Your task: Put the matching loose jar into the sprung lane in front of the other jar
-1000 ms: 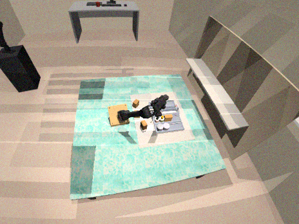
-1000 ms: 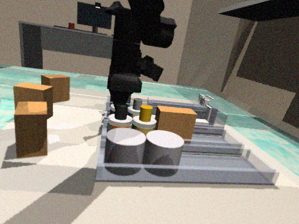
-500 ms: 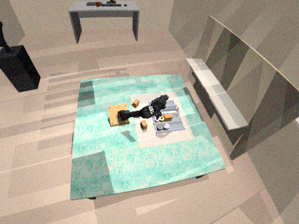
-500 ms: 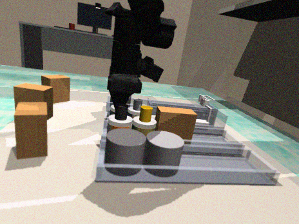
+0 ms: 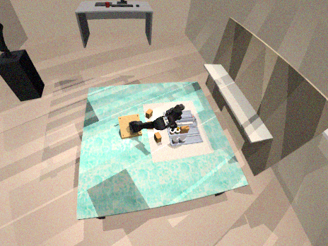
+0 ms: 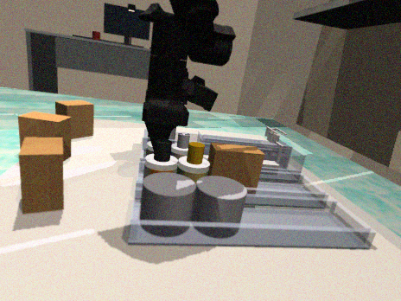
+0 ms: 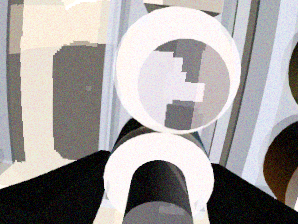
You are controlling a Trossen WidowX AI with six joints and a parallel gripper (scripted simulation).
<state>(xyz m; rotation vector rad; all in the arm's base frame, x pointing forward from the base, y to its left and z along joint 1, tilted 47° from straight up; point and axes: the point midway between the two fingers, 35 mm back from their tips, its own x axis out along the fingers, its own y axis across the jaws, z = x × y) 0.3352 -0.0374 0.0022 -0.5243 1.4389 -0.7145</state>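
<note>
My gripper [image 5: 173, 124] [image 7: 158, 167] is shut on a jar with a white shoulder ring [image 6: 151, 146] [image 7: 116, 172] and a dark knob, held upright at the front end of the sprung lane. The lane jar [image 6: 179, 151] [image 7: 128, 70], with a white ring and a grey knob, stands directly behind it; their rings meet or nearly meet in the wrist view. The pusher plate [image 7: 185, 4] shows dark behind the lane jar. The lane's clear side wall [image 7: 107, 110] runs along the left. The held jar's base and the front stop are hidden, so I cannot tell whether it touches the floor.
The clear tray [image 6: 259, 238] has a neighbouring lane with a black-knobbed jar [image 6: 162, 162], a yellow-knobbed jar [image 6: 194, 165] and a wooden block [image 6: 237, 166]. Two grey jars [image 6: 168, 203] [image 6: 220, 205] stand in the nearest lane. Other wooden blocks [image 5: 149, 113] [image 5: 157, 137] stand before the tray.
</note>
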